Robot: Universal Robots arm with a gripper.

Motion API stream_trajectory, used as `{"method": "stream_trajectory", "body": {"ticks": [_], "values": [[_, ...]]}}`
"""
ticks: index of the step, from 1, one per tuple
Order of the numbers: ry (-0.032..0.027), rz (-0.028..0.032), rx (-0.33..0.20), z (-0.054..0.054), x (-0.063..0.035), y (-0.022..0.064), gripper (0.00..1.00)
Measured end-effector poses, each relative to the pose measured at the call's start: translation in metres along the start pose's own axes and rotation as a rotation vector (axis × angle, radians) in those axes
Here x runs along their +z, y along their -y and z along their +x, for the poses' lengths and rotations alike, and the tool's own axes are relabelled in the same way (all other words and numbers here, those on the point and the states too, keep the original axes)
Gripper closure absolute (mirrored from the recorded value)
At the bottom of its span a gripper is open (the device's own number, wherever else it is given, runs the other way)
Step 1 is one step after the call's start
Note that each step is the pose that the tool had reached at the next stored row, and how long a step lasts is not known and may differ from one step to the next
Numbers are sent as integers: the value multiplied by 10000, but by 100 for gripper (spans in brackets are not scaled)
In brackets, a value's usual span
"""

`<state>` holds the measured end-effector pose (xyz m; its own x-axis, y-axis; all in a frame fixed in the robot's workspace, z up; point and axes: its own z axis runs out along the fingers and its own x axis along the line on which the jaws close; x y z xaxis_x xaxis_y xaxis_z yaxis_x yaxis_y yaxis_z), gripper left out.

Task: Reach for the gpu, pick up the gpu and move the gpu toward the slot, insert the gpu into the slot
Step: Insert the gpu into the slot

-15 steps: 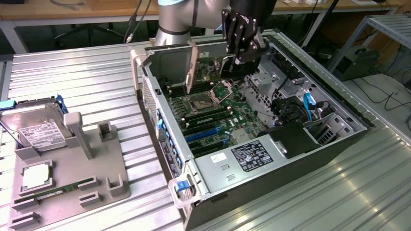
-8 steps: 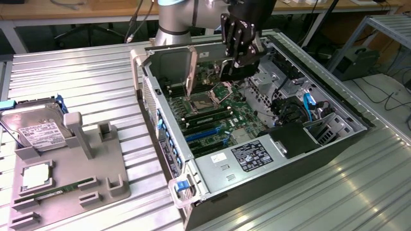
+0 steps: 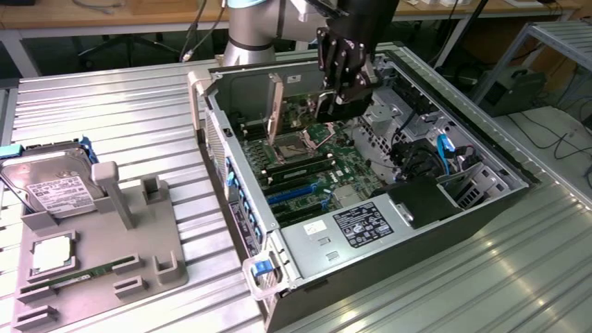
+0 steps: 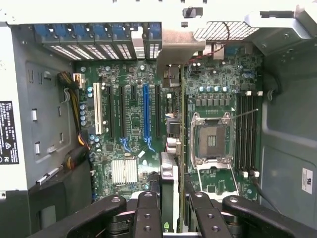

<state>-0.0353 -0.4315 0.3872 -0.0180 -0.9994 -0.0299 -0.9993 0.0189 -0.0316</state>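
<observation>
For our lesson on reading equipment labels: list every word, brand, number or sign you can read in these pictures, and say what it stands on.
Nothing reads clearly.
White label on the hard drive: too small to read.
Black label on the silver box in the case: too blurred.
Dark label on one case wall: too small.
White sticker on the opposite wall: too small.
</observation>
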Motion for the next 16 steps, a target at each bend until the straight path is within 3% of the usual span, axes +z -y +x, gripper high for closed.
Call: {"method": "stream_trajectory", "body": {"ticks": [5, 12, 16], "values": [[2, 0, -15, 5, 112, -5, 73], [5, 0, -68, 72, 149, -26, 73], [14, -12, -422, 76, 213, -38, 73]]}}
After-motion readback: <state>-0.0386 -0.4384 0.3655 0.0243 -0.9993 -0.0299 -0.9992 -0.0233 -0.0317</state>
